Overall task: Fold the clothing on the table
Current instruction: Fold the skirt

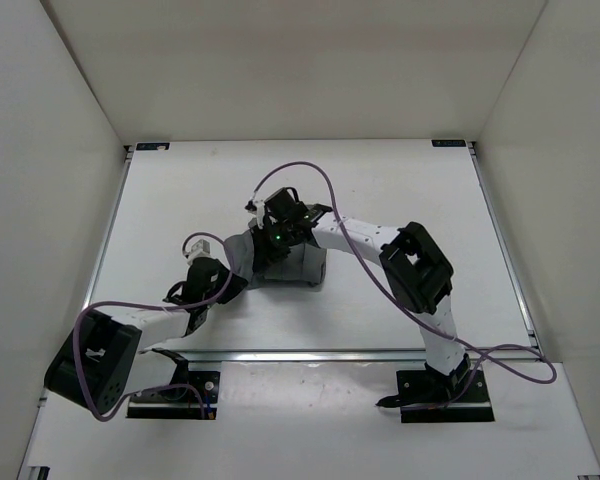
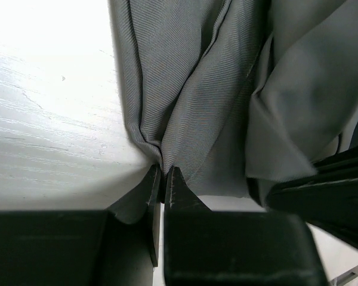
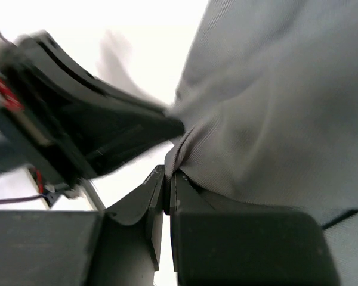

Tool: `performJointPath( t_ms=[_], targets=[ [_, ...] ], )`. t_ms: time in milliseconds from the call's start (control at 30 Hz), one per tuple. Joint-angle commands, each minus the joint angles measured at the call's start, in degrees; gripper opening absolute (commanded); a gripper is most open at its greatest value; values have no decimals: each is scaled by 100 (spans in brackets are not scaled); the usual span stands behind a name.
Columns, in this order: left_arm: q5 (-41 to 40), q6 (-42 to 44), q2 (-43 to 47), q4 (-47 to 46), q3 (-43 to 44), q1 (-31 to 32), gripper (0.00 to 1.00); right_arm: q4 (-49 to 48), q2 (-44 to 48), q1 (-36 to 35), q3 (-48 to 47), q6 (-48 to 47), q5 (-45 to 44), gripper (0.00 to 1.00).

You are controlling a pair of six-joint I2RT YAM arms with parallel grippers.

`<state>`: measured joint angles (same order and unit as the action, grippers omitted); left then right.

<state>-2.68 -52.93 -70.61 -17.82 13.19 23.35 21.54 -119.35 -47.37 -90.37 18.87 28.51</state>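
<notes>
fabric is caught in both grips: your left pincer [image 2: 163, 179] is nipped almost closed on a gathered fold of the clothing [image 2: 191, 101], and your right pincer [image 3: 168, 179] is clamped tight on another edge. the grey cloth is bunched between them near the middle of the counter [image 1: 410, 190]. it looks light, soft and limp, so expect sagging. take hold at the edges, not mid-panel.

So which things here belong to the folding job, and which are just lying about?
Part of the job: grey skirt, table, left gripper and right gripper, both pinching the skirt.
Just there: purple cables, white enclosure walls, black base plates.
</notes>
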Motion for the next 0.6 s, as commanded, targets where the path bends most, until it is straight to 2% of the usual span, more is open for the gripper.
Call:
performJointPath(
  t_ms=[0,267,300,333,400,467,533,567],
  targets=[
    [101,125,118,-90,-132,-50,0,24,-140,-87,-578,-68,312,0],
    [154,195,285,-90,-168,-200,0,262,-448,-88,-1114,-24,788,0],
    [171,212,293,-55,-168,-174,0,298,-414,-114,-1176,-7,761,7],
    [215,256,302,-81,-159,-199,0,316,-396,-88,-1167,-50,787,9],
    [233,178,424,-46,-168,-235,2,368,-352,-70,-1080,-33,822,9],
    [232,160,530,-46,-211,-340,8,369,-186,-70,-931,-15,1058,18],
    [242,169,583,-37,-229,-393,10,176,7,-79,-738,-51,1304,38],
    [241,177,592,-2,-221,-480,11,79,174,-62,-476,-33,1471,42]
  ],
)
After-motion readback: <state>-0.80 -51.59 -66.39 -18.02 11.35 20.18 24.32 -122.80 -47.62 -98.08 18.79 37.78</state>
